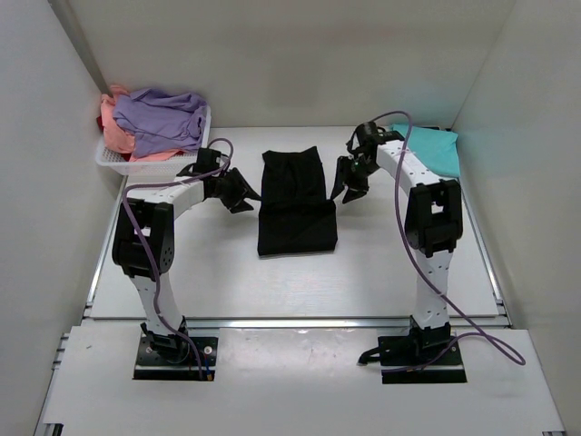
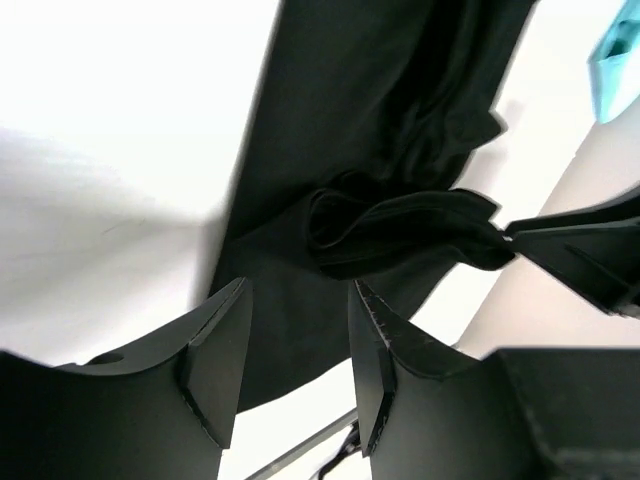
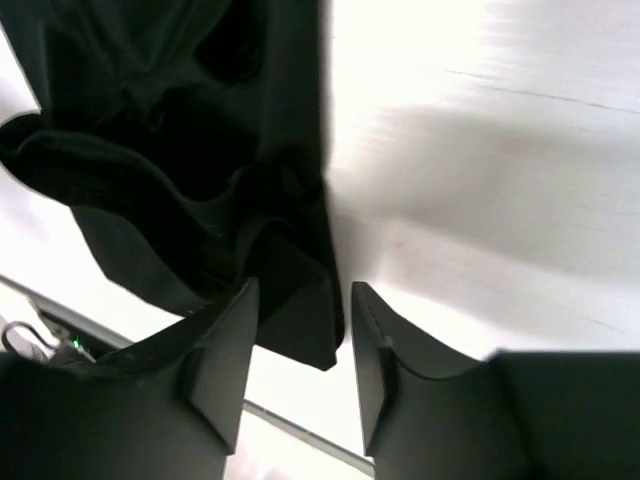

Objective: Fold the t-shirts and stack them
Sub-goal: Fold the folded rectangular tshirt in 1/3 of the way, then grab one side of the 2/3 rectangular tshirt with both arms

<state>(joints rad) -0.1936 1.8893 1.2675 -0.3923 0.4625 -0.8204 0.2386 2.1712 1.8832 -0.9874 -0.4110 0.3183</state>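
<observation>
The black t-shirt (image 1: 295, 202) lies folded into a long strip in the middle of the table, with a bunched fold across its middle (image 2: 400, 235). It also shows in the right wrist view (image 3: 190, 170). My left gripper (image 1: 241, 193) is open and empty just left of the shirt's left edge. My right gripper (image 1: 348, 185) is open and empty just right of its right edge. A teal t-shirt (image 1: 434, 148) lies folded at the back right. Lavender (image 1: 163, 118) and salmon-pink (image 1: 116, 127) t-shirts are piled in the basket; a bit of red (image 1: 102, 121) shows behind them.
A white mesh basket (image 1: 150, 162) stands at the back left by the wall. White walls close in the table on the left, back and right. A metal rail (image 1: 300, 322) runs along the table's near edge.
</observation>
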